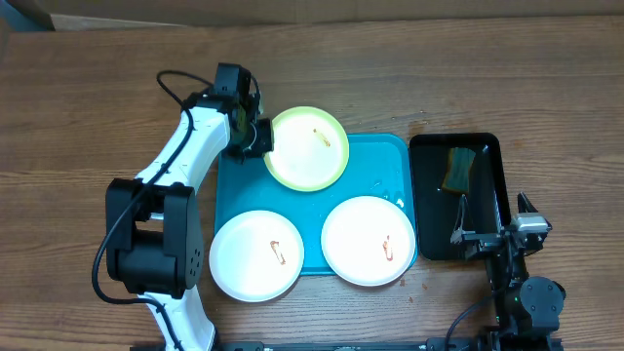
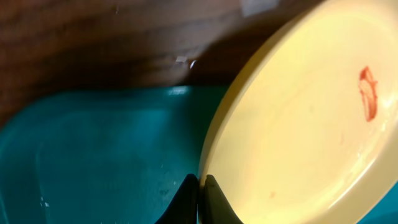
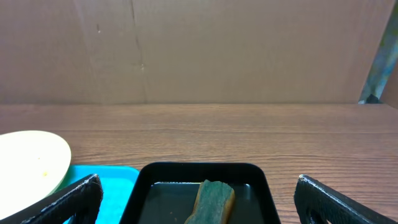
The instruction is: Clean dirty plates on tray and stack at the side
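The plate with the yellow-green rim [image 1: 308, 148] lies over the far edge of the turquoise tray [image 1: 375, 156], a reddish smear on it. My left gripper [image 1: 261, 138] is shut on its left rim; the left wrist view shows the fingers [image 2: 200, 186] pinching the plate's edge [image 2: 298, 137] above the tray [image 2: 106, 155]. Two white plates [image 1: 255, 255] [image 1: 369, 240] with sauce smears sit along the tray's near side. My right gripper [image 1: 485, 237] is open and empty at the near end of the black tray.
A narrow black tray [image 1: 487, 195] right of the turquoise tray holds water and a green-and-yellow sponge [image 1: 458, 168]. The right wrist view shows the sponge [image 3: 212, 200] between the open fingers. Bare wooden table lies left and behind.
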### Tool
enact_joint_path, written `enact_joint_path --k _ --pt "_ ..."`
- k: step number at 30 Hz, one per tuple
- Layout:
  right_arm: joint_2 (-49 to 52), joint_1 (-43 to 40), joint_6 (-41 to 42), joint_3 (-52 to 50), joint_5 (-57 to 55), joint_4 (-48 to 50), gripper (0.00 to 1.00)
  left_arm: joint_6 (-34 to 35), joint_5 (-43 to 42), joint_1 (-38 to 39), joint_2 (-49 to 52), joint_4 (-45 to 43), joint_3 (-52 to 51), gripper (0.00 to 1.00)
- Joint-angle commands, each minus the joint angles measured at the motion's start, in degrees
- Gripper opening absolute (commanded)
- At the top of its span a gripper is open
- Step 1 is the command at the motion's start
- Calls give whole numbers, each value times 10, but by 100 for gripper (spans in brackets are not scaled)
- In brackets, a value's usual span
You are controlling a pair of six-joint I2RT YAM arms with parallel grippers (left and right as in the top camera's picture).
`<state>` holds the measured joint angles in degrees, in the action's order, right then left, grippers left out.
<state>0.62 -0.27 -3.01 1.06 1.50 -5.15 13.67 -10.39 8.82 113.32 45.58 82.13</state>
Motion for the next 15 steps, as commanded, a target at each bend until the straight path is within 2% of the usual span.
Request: enact_joint_path --k 1,5,6,8,12,15 --pt "-5 3 0 -6 1 3 100 -49 5 13 2 -13 25 10" --pt "-5 3 0 -6 1 3 100 -49 5 21 3 0 24 31" --pt "-5 3 0 -6 1 3 100 -49 5 23 3 7 24 39" --pt "-5 3 0 -6 1 3 100 -49 5 26 3 22 24 47" --pt "-5 3 0 -6 1 3 100 -39 5 31 3 55 23 48" --pt "-5 3 0 -6 1 3 100 -31 5 38 3 49 9 48"
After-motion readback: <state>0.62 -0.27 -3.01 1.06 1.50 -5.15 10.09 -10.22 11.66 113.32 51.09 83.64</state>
